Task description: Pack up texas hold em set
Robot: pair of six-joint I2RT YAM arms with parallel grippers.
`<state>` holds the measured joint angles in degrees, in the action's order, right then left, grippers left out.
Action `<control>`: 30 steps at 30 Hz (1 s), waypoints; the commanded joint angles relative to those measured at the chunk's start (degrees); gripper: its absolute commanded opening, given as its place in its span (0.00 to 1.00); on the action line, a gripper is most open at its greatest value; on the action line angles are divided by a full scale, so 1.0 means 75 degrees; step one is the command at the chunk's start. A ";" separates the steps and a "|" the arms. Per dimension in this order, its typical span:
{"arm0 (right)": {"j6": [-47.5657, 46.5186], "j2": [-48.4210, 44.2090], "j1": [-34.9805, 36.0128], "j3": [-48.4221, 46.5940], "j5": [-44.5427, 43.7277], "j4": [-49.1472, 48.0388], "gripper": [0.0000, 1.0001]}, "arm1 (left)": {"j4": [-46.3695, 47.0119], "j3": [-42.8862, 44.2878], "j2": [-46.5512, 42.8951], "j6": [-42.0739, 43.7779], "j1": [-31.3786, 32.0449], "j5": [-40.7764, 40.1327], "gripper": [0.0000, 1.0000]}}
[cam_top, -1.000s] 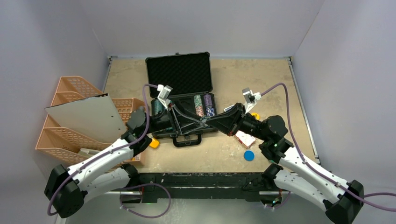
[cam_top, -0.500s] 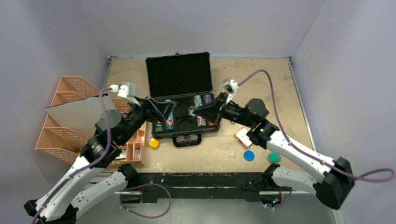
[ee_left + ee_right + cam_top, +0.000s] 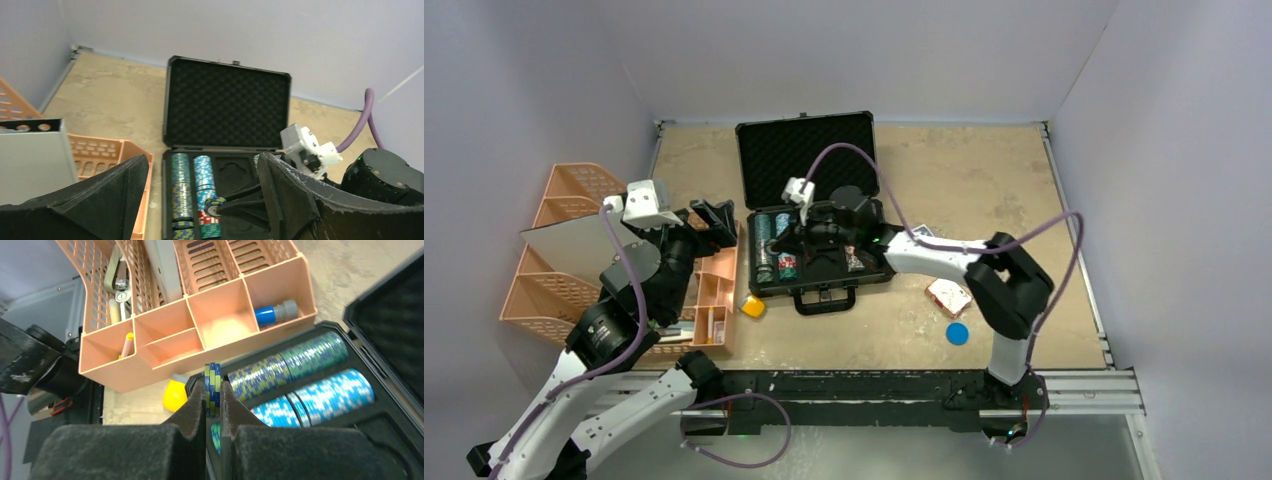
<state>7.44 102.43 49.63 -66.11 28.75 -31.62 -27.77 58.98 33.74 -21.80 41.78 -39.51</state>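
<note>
the right arm [image 3: 924,250] is pinching one small poker chip stack [image 3: 213,387] in its jaws by two chip rows [image 3: 181,192] in the black briefcase [image 3: 227,105]. the left arm [image 3: 664,268] is holding its jaws wide.

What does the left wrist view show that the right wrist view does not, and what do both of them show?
Only the left wrist view shows the whole raised lid of the case, the purple cable and the white camera on the right wrist. Only the right wrist view shows the yellow block beside the case and a marker lying in a compartment of the orange tray. Both show the rows of chips in the case, that tray, and the few chips pinched in the right hand.
</note>
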 commanded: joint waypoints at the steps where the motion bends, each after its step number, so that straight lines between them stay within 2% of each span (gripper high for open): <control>1: -0.0947 0.0793 0.0294 -0.1177 0.0417 0.0083 0.00 | -0.0114 -0.0148 0.0037 0.0423 0.0009 -0.0926 0.84; 5: -0.1331 0.1384 0.0349 -0.1548 0.0515 0.0115 0.00 | -0.0126 -0.0267 0.0044 0.0458 0.0009 -0.1098 0.84; 10: -0.1702 0.1561 0.0355 -0.0994 0.0633 -0.0875 0.00 | -0.0091 -0.0273 0.0009 0.0522 0.0008 -0.1310 0.84; 20: -0.2229 0.1906 0.0368 -0.1000 0.0510 -0.0895 0.00 | 0.0086 -0.0442 -0.0227 0.0528 0.0008 -0.1259 0.88; 30: -0.2472 0.2007 0.0424 -0.0426 -0.0033 -0.1652 0.00 | 0.0175 -0.0477 -0.0228 0.0551 0.0013 -0.1257 0.92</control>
<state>-8.99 117.10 52.47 -70.35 30.55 -38.46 -28.29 55.57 32.21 -18.83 41.78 -48.23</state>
